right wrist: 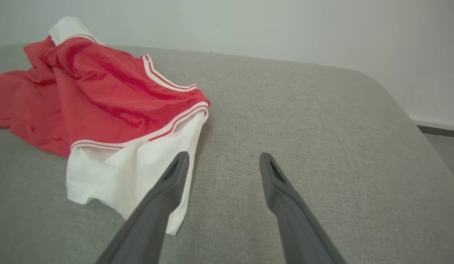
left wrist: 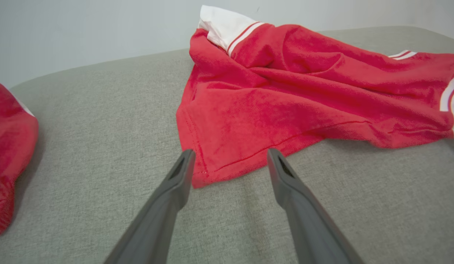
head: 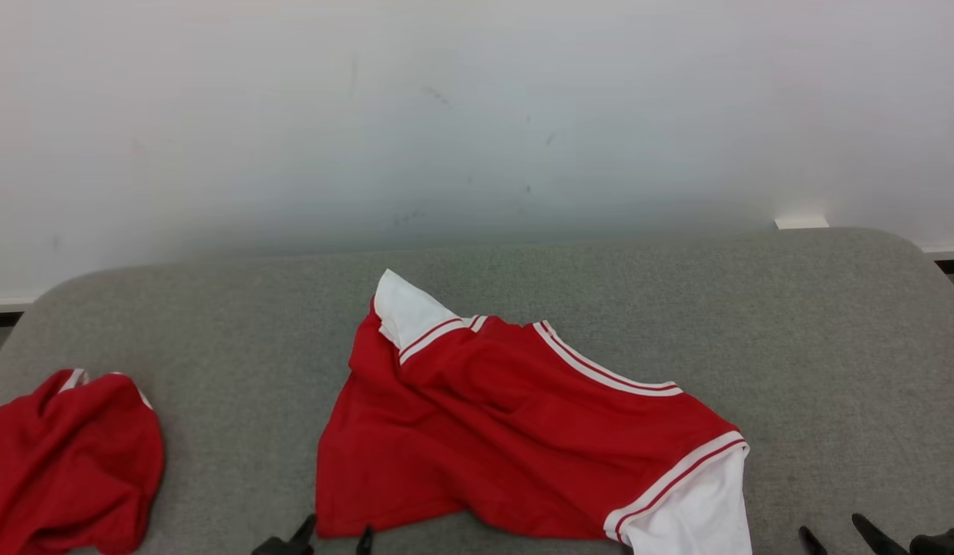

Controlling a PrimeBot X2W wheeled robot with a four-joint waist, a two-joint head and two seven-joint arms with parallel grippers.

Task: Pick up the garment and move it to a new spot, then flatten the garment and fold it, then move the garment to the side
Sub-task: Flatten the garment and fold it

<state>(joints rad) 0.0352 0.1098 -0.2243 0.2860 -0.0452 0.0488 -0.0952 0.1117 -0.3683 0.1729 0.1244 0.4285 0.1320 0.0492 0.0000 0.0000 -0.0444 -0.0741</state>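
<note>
Garment [head: 515, 432]: soft matt red cloth, white trim. Cushion [head: 831, 347]: coarse grey woven fabric. Wall [head: 477, 116]: smooth, matt.

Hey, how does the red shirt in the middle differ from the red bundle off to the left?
The middle shirt lies spread out and loosely wrinkled, while the left bundle is crumpled into a heap. The middle shirt shows two white sleeves with striped trim; the left bundle shows almost all red, with only slivers of white. Both are red fabric resting on the grey fabric surface.
</note>
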